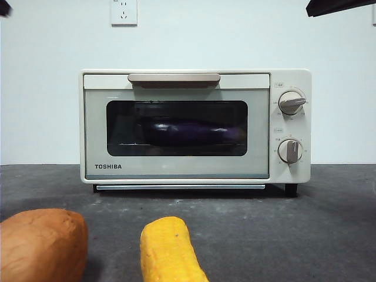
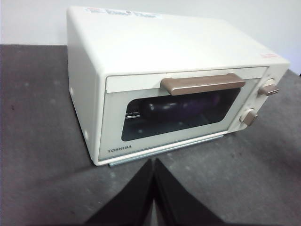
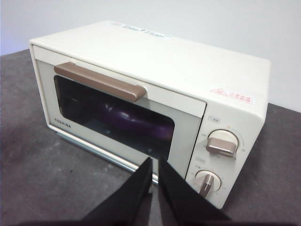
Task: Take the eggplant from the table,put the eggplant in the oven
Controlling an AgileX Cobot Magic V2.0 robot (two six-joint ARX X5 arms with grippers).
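Lying inside the shut oven (image 1: pixel 176 126), the eggplant (image 1: pixel 191 132) shows only dimly through dark glass. Left gripper (image 2: pixel 154 162) and right gripper (image 3: pixel 155 162) hover before it, jaws together.

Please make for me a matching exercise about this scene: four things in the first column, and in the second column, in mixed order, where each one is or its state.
Column one:
1. glossy dark-purple eggplant
2. cream-white boxy TOSHIBA oven
3. yellow corn cob
4. orange-brown sweet potato

Column two:
A. on the dark grey table, left of the corn
B. door closed
C. inside the oven, behind the glass
D. on the table, before the oven door

Pairs: 1-C, 2-B, 3-D, 4-A
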